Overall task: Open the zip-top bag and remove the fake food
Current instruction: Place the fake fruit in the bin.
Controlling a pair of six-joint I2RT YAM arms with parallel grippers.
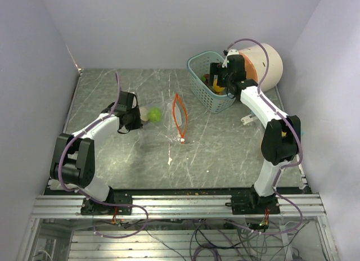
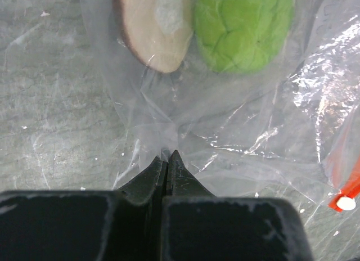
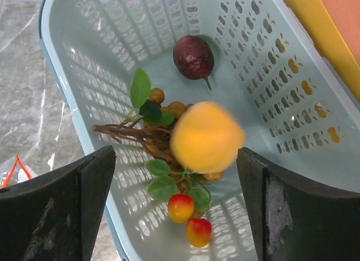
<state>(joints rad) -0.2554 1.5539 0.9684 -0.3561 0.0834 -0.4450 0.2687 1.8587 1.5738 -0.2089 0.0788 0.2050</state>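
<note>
Two pieces of fake food lie inside the zip-top bag (image 2: 242, 137): a knobbly green piece (image 2: 242, 27) and, touching it, a smooth tan-faced slice (image 2: 160, 27) with a darker rim. The bag is thin, crinkled clear film lying flat on the grey marbled table (image 1: 225, 143), and its orange zip strip (image 1: 179, 117) gapes in a narrow loop. The left gripper (image 2: 167, 154) is closed, its pointed black tips pinching a gathered fold of the film just short of the two pieces.

The right gripper (image 3: 175, 154) hangs over the pale teal perforated plastic basket (image 3: 84, 53) with its jaws spread wide, holding nothing. Between them shows a round orange-yellow fruit (image 3: 207, 137), too blurred to tell whether it rests on anything. In the basket lie a glossy dark purple fruit (image 3: 193, 57), a brown leafy twig (image 3: 135, 131) with small tan berries, and two red-and-yellow cherries (image 3: 181, 207).
</note>
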